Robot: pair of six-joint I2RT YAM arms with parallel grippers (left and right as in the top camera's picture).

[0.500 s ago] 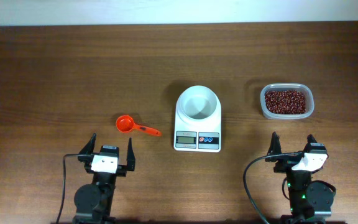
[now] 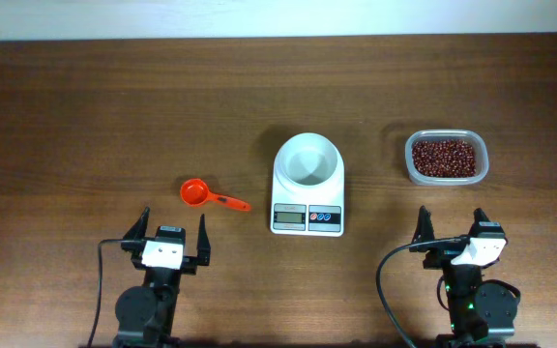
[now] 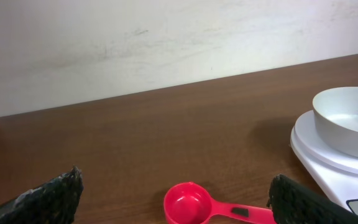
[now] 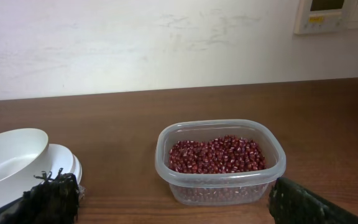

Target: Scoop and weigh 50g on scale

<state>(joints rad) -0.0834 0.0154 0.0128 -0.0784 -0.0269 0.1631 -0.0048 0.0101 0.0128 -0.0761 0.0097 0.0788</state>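
The wooden table [image 2: 85,97] is shown from above, with all the task's items laid out in a row across its middle. At the near edge, the left gripper [image 2: 173,222] and the right gripper [image 2: 453,217] are seen held above the table. Each has its jaws spread wide, and nothing is held or touched by either.

The scale [image 2: 307,205] is placed at the centre of the table, between the two arms and somewhat ahead of them. Its round white bowl [image 2: 307,159] is seen to be empty in the overhead and left wrist views. The display cannot be read at this size.

A clear plastic tub [image 2: 446,177] is set well to the right of the scale, directly ahead of the right gripper. It is filled partway with red beans [image 2: 444,157]. An orange scoop [image 2: 201,194] is laid flat to the left of the scale, ahead of the left gripper, with its handle pointed toward the scale.

No part of the task is judged to have been carried out. The scoop is not yet picked up, no beans are drawn from the tub, and nothing is weighed. The grasp, the scooping, the transfer and the check against the target are all left to be done.
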